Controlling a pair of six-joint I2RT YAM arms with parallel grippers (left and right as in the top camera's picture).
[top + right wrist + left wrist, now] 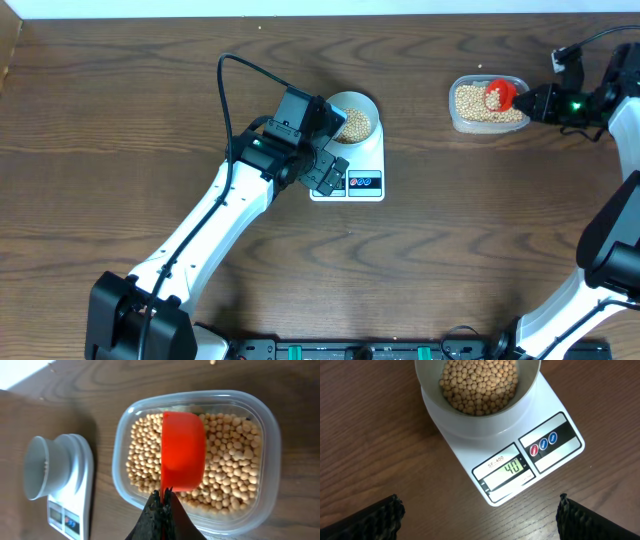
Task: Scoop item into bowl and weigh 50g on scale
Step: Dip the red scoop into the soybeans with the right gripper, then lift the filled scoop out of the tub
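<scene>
scale (470,457) reads 40, bowl (485,429) of beans (480,385) on it: with right fingers (156,519) clamped on the red scoop (182,450) in the tub (270,460) right of the scale, take just a small load; left fingers (375,520) gape empty.

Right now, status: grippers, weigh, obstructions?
Left gripper open above scale. Right gripper shut on red scoop in tub. Bowl of beans on scale, display reads 40. Nothing blocking.

The table (120,120) looks matt wood-grain, the tub (270,450) clear glossy plastic, the scoop (182,450) and scale (470,455) smooth plastic.
</scene>
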